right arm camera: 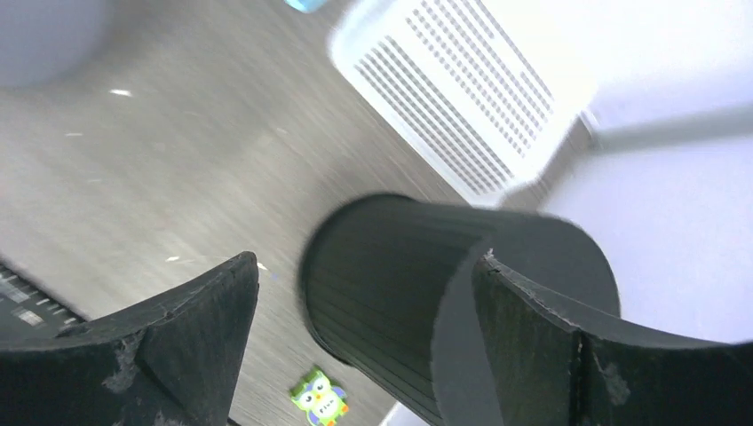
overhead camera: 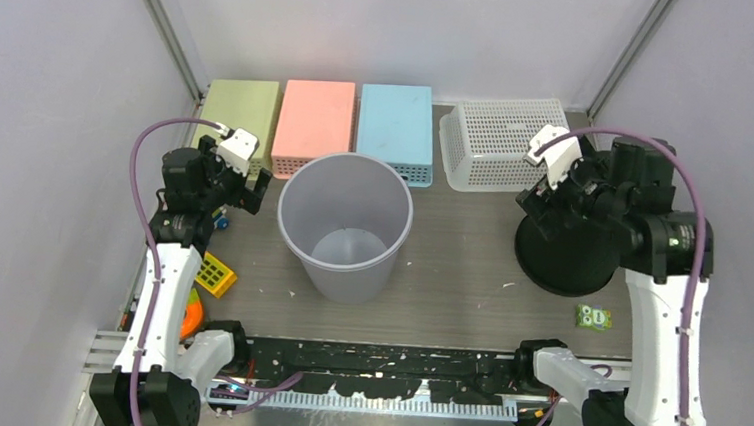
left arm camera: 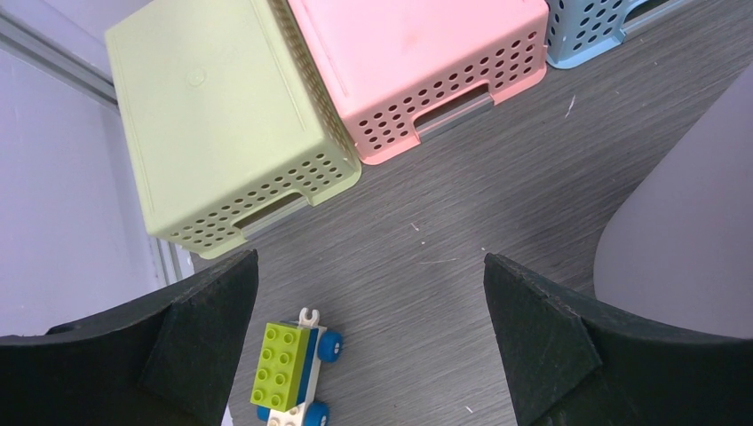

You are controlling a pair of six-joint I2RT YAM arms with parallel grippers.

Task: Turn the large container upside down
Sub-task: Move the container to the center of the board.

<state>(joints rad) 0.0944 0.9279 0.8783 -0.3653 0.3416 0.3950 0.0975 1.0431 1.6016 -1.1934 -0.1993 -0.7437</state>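
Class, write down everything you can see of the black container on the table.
The black container is a round, plastic-looking bin with finely ribbed walls. It stands upside down on the right of the table, wide rim down and narrow end up, in front of the white basket and near a small owl figure. The right gripper hovers open above it.
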